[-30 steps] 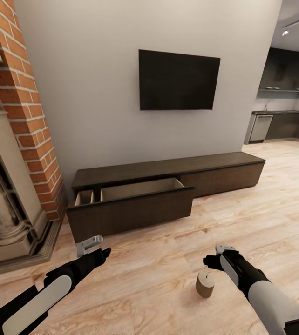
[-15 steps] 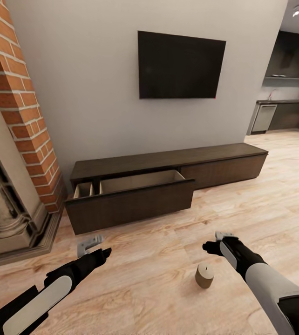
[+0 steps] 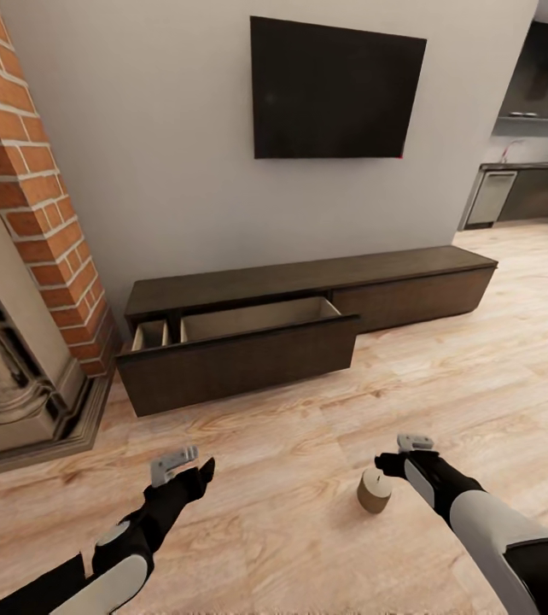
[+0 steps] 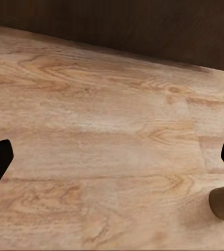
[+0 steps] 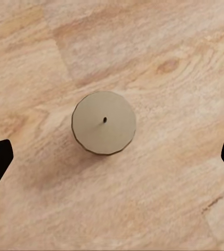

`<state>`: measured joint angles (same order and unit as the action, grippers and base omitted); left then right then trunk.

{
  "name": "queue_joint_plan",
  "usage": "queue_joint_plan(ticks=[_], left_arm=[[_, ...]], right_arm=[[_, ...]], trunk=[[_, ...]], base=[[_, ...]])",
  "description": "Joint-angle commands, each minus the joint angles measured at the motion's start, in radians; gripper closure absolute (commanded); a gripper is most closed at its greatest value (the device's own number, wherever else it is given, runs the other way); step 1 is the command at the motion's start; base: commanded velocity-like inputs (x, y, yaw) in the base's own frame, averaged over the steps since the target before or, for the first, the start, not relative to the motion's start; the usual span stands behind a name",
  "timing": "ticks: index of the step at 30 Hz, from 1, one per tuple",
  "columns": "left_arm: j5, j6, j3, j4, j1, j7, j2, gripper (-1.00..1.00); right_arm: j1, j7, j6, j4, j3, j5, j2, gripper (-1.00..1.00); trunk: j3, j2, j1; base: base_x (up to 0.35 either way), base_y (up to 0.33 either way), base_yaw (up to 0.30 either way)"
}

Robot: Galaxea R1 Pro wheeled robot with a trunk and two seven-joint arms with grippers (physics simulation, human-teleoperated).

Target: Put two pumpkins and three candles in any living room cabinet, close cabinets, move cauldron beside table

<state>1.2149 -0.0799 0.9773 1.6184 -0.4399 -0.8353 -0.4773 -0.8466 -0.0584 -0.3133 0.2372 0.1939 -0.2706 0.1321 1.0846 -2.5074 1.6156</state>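
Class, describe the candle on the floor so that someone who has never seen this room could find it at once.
Start at the long dark cabinet under the wall TV, with its left drawer pulled open. Come forward over the plank floor to the right gripper. Just beside it stands the candle, a short beige cylinder with a flat round top and a tiny wick, the one loose thing on the boards.

One candle (image 3: 375, 490) stands on the floor (image 3: 479, 359); one cabinet (image 3: 308, 318) with one drawer (image 3: 240, 354) pulled out; one wall television (image 3: 335, 90); two robot hands, left hand (image 3: 174, 464) and right hand (image 3: 414, 442).
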Motion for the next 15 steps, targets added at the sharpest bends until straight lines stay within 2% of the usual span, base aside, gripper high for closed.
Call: queue_joint_plan(ticks=[1,2,3,13,15], left_arm=[[-0.010,-0.012,0.005,0.001,-0.002,-0.004,0.000,-1.00],[-0.056,-0.020,0.011,0.001,-0.002,-0.005,0.001,-1.00],[-0.062,-0.021,0.012,0.001,-0.002,-0.005,0.002,-1.00],[-0.072,-0.023,0.014,0.001,-0.002,-0.005,0.003,-1.00],[-0.072,-0.023,0.015,0.001,-0.002,-0.005,0.004,-1.00]], right_arm=[[0.000,-0.006,-0.003,0.002,0.008,-0.010,0.001,-1.00],[0.000,-0.006,0.005,0.000,0.009,-0.010,0.001,-1.00],[0.000,-0.006,0.006,0.000,0.009,-0.010,0.001,-1.00],[0.000,-0.002,0.021,0.003,0.025,-0.011,0.001,-1.00],[0.000,0.015,0.025,0.004,0.026,-0.011,0.001,-1.00]], trunk=[[0.005,-0.001,0.000],[0.009,-0.001,0.001],[0.013,-0.001,0.001],[0.051,-0.004,0.006],[0.051,-0.004,0.006]], base=[[0.000,0.000,0.000],[0.000,0.000,0.000],[0.000,0.000,0.000],[0.000,0.000,0.000],[0.000,0.000,0.000]])
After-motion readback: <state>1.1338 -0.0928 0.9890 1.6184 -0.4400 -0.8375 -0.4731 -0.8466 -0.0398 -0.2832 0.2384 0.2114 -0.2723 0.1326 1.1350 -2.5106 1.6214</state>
